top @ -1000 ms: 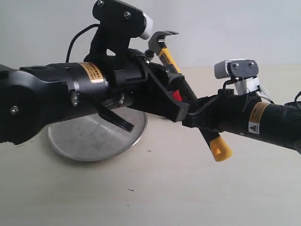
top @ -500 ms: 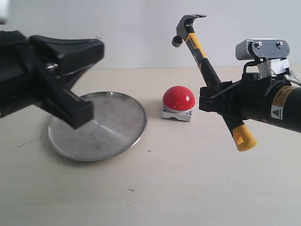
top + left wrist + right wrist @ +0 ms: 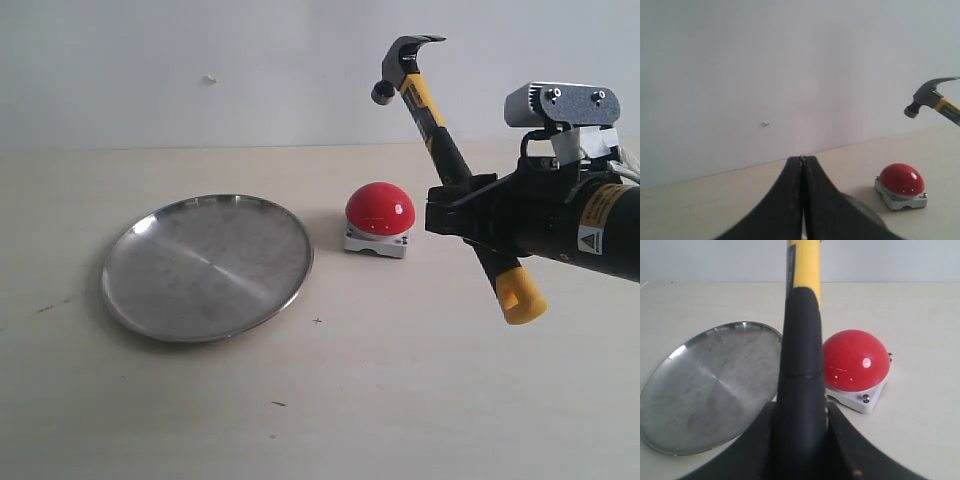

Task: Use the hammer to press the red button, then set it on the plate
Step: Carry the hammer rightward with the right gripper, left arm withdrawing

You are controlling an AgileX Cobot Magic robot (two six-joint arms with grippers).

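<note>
At frame right, right gripper [image 3: 465, 215] clamping raised hammer [image 3: 425, 100], red button [image 3: 380, 210] centre, plate [image 3: 205, 265] left, left gripper [image 3: 801, 165] closed, empty.

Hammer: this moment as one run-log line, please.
right gripper shut on hammer | head raised, off red button | plate empty | left gripper shut

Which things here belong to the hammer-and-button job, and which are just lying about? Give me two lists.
In the job:
hammer, raised, held in the jaws of the right gripper
red button
plate

Not in the job:
table
wall
dark speck on the table
left gripper, jaws shut, holding nothing
</note>
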